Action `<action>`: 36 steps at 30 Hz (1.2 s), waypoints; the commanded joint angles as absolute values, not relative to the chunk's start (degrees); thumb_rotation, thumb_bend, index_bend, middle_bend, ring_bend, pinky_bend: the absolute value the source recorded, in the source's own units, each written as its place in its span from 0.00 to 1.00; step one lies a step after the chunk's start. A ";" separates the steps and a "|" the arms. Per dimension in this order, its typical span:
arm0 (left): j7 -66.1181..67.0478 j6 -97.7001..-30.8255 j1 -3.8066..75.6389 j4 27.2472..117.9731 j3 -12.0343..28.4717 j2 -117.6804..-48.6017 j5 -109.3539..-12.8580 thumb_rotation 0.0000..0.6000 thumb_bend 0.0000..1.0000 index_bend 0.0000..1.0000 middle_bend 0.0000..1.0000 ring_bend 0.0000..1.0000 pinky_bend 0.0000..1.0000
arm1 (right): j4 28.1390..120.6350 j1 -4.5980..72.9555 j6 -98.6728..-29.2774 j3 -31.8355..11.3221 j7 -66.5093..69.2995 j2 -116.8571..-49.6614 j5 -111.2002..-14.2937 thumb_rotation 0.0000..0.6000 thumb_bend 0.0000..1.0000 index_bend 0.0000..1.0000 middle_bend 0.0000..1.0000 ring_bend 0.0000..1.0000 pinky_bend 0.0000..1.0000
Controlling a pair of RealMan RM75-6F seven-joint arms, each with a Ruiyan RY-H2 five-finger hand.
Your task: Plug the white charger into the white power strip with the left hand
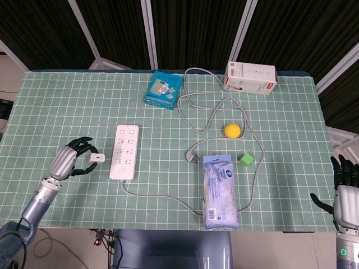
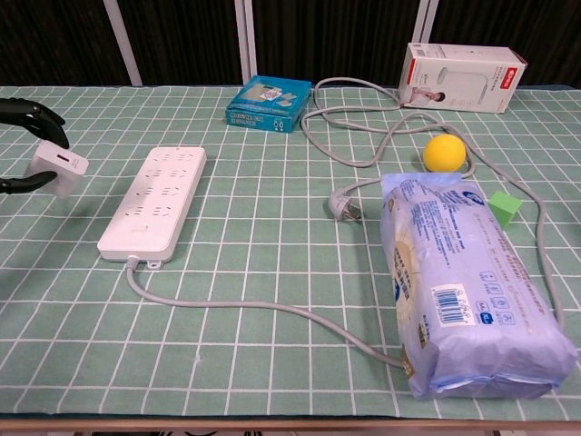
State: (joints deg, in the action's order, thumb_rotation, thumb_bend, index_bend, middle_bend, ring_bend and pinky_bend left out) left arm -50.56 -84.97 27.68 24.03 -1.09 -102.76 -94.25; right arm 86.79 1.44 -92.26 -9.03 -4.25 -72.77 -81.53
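The white charger (image 1: 96,158) (image 2: 57,169) is a small cube held above the mat by my left hand (image 1: 68,160), whose dark fingertips (image 2: 32,114) show at the chest view's left edge. It hangs a little to the left of the white power strip (image 1: 124,151) (image 2: 155,200), apart from it. The strip lies flat with its sockets up and its grey cord trailing toward the front. My right hand (image 1: 345,193) stays off the table's right side, its fingers apart and nothing in it.
A blue wipes pack (image 1: 219,190), yellow ball (image 1: 232,130), green cube (image 1: 245,159), teal box (image 1: 163,89) and white-red carton (image 1: 251,78) lie right of and behind the strip. A grey cable with a loose plug (image 1: 192,156) loops across the middle.
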 commanded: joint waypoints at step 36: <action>-50.96 -78.05 28.15 10.97 -4.65 -109.44 -95.04 1.00 0.46 0.60 0.60 0.21 0.29 | 86.10 1.12 -94.04 -10.67 -5.39 -74.26 -80.24 1.00 0.13 0.00 0.00 0.00 0.00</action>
State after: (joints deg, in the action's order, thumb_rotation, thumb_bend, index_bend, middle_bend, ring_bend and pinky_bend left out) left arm -51.17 -78.07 28.24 11.15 -4.51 -109.40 -94.93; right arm 86.12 1.12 -94.02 -10.65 -5.41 -74.24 -80.24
